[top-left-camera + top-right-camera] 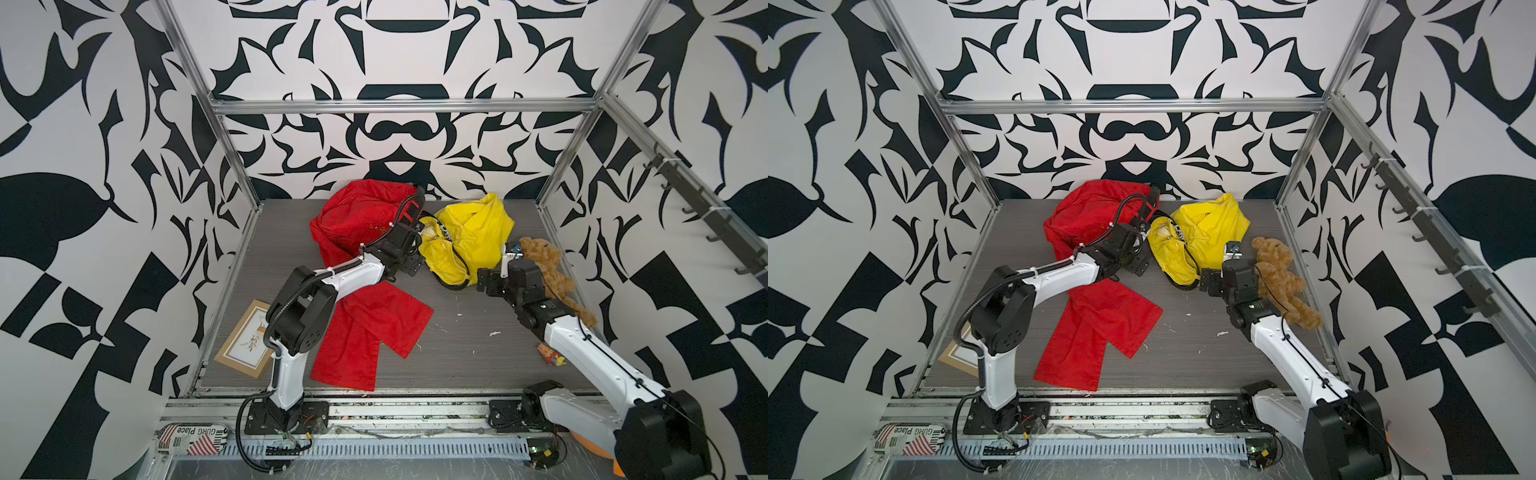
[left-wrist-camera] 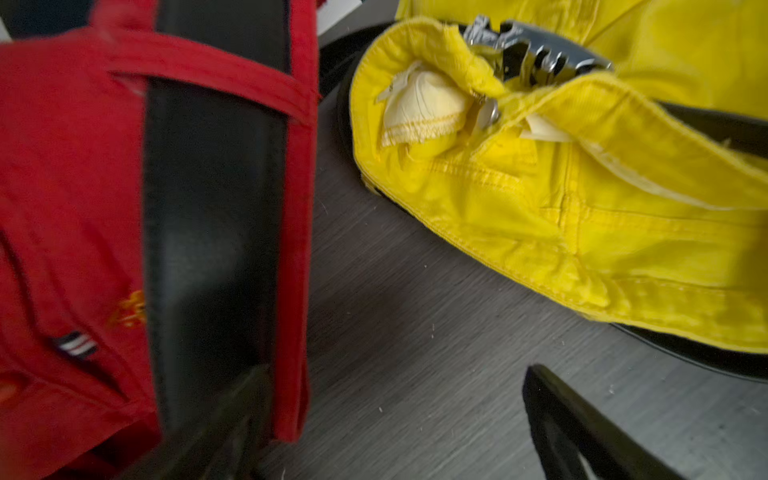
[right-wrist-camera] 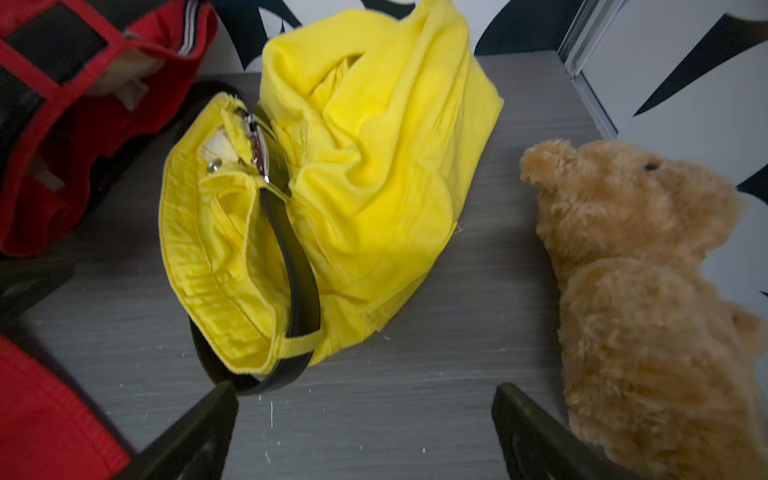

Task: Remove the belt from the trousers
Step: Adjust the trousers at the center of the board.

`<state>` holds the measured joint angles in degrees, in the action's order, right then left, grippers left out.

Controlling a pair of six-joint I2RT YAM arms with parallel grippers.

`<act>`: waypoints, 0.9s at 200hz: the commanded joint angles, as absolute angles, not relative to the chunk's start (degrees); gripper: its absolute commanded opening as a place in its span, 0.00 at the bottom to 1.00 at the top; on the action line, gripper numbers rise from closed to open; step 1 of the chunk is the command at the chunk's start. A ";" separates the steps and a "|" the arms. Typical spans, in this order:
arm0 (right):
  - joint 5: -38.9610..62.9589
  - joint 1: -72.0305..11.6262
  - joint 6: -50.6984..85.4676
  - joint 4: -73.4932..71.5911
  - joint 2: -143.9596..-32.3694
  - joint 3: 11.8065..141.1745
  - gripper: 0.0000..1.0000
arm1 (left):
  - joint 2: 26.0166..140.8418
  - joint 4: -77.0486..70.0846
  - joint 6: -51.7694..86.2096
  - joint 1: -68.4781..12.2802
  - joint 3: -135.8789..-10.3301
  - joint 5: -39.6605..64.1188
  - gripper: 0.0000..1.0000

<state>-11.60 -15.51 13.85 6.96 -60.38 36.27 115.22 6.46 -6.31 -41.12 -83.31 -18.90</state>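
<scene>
Left pincer wide, perhaps touching red trousers; right pincer wide by belt

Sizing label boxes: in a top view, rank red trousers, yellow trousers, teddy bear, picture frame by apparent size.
1. red trousers
2. yellow trousers
3. teddy bear and picture frame: alike, both partly hidden.

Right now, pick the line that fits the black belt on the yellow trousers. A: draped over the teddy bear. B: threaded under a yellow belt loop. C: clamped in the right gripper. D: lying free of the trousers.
B: the right wrist view shows the black belt passing under a belt loop of the yellow trousers, with the right gripper open and empty.
</scene>
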 commanded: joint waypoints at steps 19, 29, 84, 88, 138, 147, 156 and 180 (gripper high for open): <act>-14.86 -17.49 15.59 9.83 -60.16 39.02 0.99 | 123.12 5.88 -9.43 -40.68 -92.64 -34.14 0.99; -14.52 -17.66 15.45 9.41 -60.44 39.24 0.99 | 125.07 4.14 -10.75 -40.52 -94.11 -37.88 0.99; -12.72 -18.78 15.61 7.32 -62.87 40.07 0.99 | 124.85 -10.07 -19.54 -38.03 -92.40 -46.06 0.95; -12.72 -18.88 15.71 7.20 -62.97 40.08 0.99 | 123.78 -12.32 -20.60 -37.97 -90.88 -45.43 0.96; -11.60 -19.17 16.32 5.55 -64.59 40.93 0.99 | 122.10 -19.40 -25.27 -36.55 -86.42 -44.61 0.99; -11.61 -19.28 16.37 5.95 -64.47 41.28 0.99 | 120.12 -21.01 -25.78 -36.78 -84.56 -44.81 0.99; -11.67 -19.36 16.45 6.49 -64.06 41.40 0.99 | 116.88 -20.94 -23.82 -37.14 -82.37 -44.07 0.98; -11.63 -19.42 17.07 6.62 -62.29 40.89 0.99 | 112.64 -17.24 -17.82 -37.38 -78.51 -38.96 1.00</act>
<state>-11.62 -19.03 15.75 7.86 -64.58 39.00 118.61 -16.34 -21.89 -36.91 -80.31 -42.00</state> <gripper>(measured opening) 0.993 0.995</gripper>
